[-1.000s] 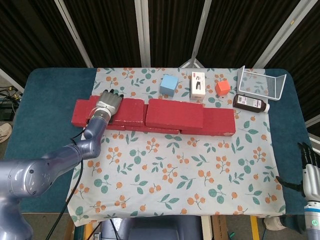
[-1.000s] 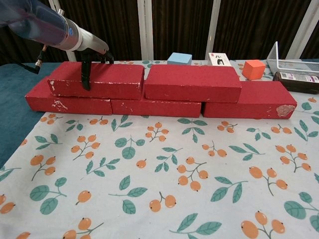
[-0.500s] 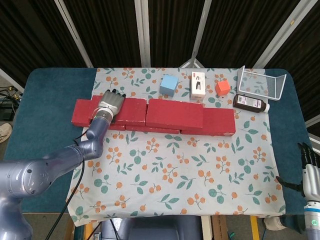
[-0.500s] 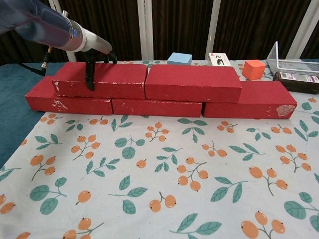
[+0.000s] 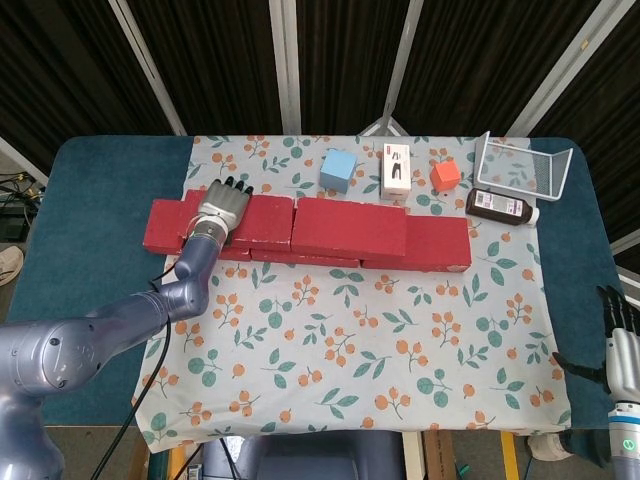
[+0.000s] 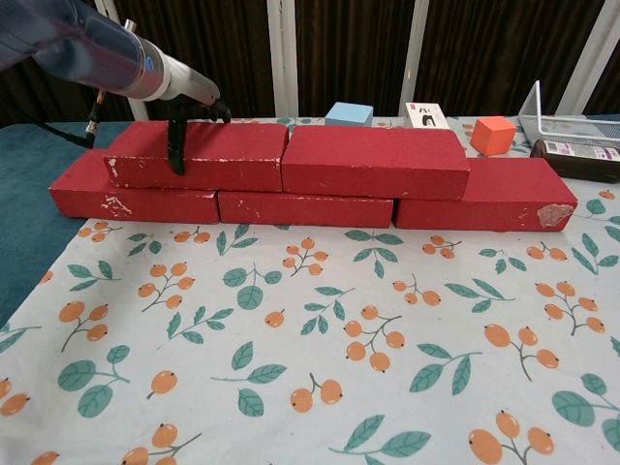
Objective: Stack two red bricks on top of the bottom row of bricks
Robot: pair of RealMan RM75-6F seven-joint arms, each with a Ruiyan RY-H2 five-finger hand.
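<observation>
Upper left brick nudged rightward against its neighbour

The left hand (image 5: pixel 221 209) was wrapped over the upper left brick (image 6: pixel 199 155), fingers (image 6: pixel 175 145) open on it; over the last second it was slid right until it nearly touched the upper right brick (image 6: pixel 373 162). Both were lying on the bottom row (image 6: pixel 305 208), so stacking was judged nearly complete. The right hand (image 5: pixel 622 345) was idle, fingers released, off the table (image 5: pixel 90 200).

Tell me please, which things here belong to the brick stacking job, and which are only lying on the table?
For the job:
bottom row of bricks
left top brick, under the left hand
right top brick

Just lying about:
blue block
white box
orange cube
dark bottle
wire basket
</observation>
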